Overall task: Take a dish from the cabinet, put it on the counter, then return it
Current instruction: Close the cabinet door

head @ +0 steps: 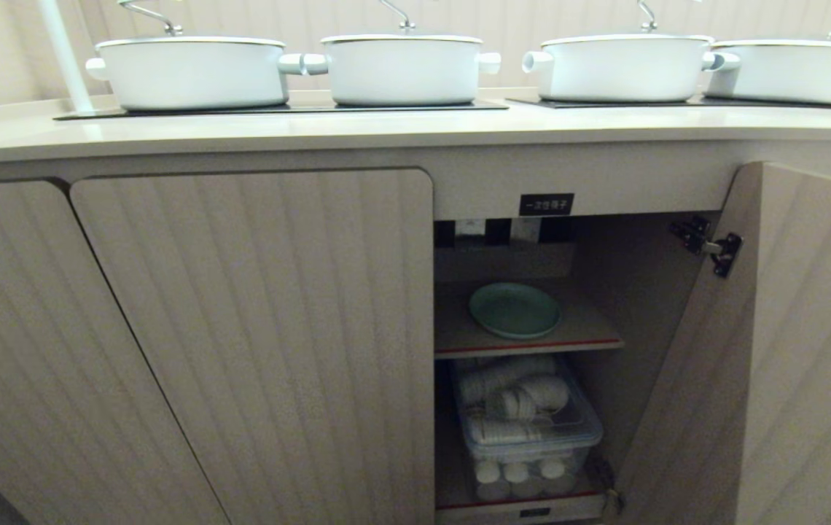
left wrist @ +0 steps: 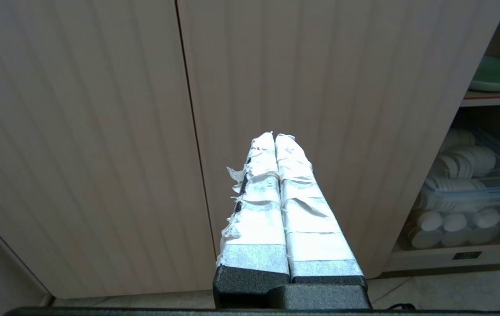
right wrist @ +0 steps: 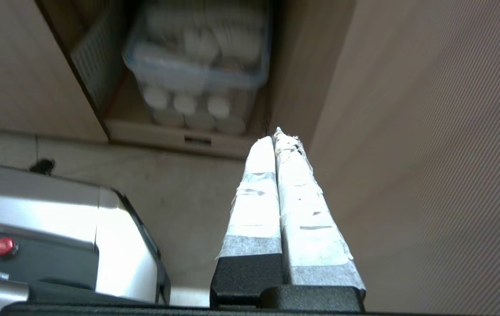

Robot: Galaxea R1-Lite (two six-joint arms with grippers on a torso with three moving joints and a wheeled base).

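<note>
Cabinet (head: 576, 292) door (head: 787, 350) swung wide, mint-green dish (head: 515, 310) flat on inner shelf (head: 459, 339), nothing of it on worktop (head: 386, 131): either untouched or already returned, impossible to tell which. Right pincer (right wrist: 276, 136) pressed together, empty, low by the door's inner face near the clear tub (right wrist: 201, 66); dish above and beyond it. Left pincer (left wrist: 275, 138) likewise closed, facing shut doors, dish off to its side and higher.

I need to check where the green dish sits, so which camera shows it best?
The head view: the whole dish lies flat on the upper shelf of the open cabinet. The left wrist view catches only part of its rim at the frame's edge. The right wrist view shows only the container below, no dish.
</note>
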